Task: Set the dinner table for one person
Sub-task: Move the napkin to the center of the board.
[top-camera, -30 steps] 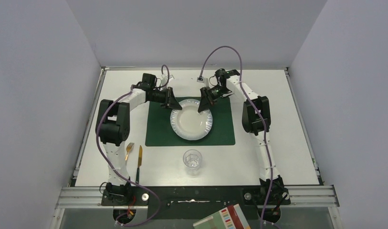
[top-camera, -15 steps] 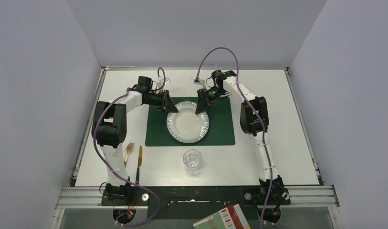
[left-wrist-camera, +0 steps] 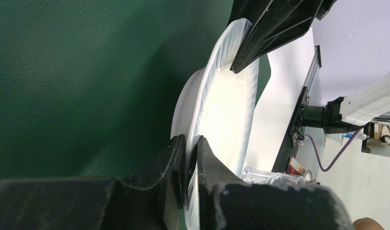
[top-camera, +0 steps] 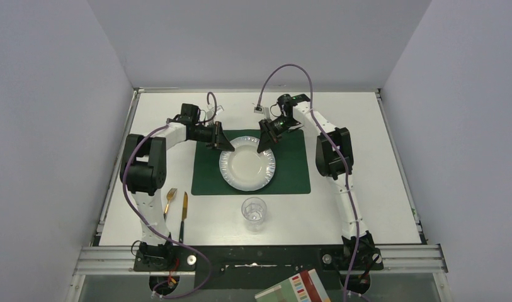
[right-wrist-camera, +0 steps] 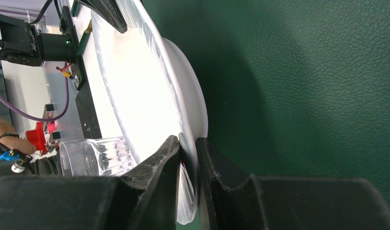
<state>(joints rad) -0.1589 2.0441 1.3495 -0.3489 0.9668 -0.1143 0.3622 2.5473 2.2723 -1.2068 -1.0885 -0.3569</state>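
Left gripper (top-camera: pixel 216 139) and right gripper (top-camera: pixel 266 142) each clamp the far rim of 1 round white paper plate (top-camera: pixel 247 170) over the dark green rectangular placemat (top-camera: pixel 294 179), toward the white tabletop (top-camera: pixel 366 126) far edge.

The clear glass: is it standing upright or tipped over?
Upright. In the top view the clear glass shows a full round rim facing up, standing on the dinner table.
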